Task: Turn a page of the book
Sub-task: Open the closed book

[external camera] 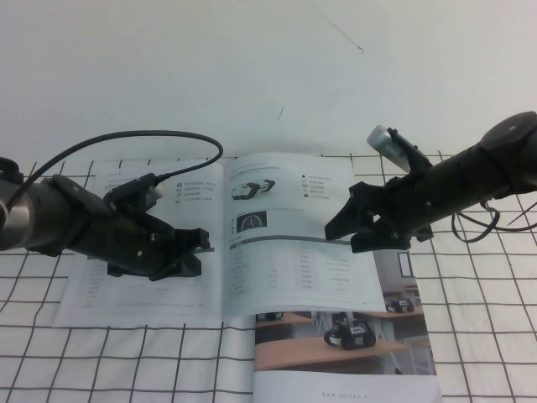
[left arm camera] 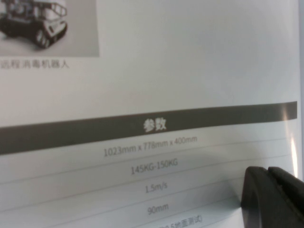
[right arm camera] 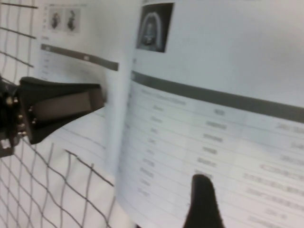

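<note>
Overall, the book (external camera: 226, 239) was found lying open on the bench (external camera: 268, 75), over a black-lined grid sheet (external camera: 126, 361), with its lower right corner overlapping a brochure (external camera: 352, 353) that bore colour photographs. The left claw (external camera: 197, 252) was placed low on the left-hand leaf near the spine. Its fingers appeared closed together at the tip in the left wrist view, and nothing was held between them. By judgement, it was set there to pin that side down so the book would not slide. The right claw (external camera: 348, 231) was positioned over the page (external camera: 302, 243), close to that leaf's outer edge, with its jaws spread wide and nothing between them. One finger tip (right arm camera: 202, 199) was seen just above the printed table. Whether it touched the paper could not be told. The page itself was observed to bow slightly upward from the spine, and its glossy finish suggested it could slip under a finger. The outer edge was judged the likeliest place for a lift. The turn had not yet been made.
</note>
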{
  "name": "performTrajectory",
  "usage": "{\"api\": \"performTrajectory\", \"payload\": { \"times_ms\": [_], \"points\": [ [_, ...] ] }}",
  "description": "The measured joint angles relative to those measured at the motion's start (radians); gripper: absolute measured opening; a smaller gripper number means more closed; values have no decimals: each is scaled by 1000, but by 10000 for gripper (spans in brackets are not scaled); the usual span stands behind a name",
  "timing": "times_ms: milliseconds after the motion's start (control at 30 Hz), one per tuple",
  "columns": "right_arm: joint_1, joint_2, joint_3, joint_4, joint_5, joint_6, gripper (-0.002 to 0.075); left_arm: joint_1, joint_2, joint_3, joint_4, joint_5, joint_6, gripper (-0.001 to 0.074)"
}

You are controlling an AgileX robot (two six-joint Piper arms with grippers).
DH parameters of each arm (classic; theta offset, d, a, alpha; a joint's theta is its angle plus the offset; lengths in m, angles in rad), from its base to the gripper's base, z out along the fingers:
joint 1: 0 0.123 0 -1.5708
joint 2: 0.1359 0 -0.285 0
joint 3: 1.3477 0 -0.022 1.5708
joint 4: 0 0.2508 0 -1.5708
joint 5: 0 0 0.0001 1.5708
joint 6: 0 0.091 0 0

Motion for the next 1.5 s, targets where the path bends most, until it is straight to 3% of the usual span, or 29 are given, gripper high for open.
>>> {"api": "performTrajectory", "payload": {
  "times_ms": [200,367,633,1100,1500],
  "points": [
    [-16,-11,0,-188,-8,105,456,0,0,0,-2,0,0,-3],
    [-16,-11,0,-216,-15,120,456,0,2,0,-2,0,0,-3],
    [-14,15,0,-216,-21,122,452,0,2,0,-2,0,0,-3],
    [-1,29,0,-213,-51,120,360,0,2,0,-2,0,2,-3],
    [9,49,0,-19,-61,-1,339,0,2,0,-4,0,2,-3]
  ]
}}
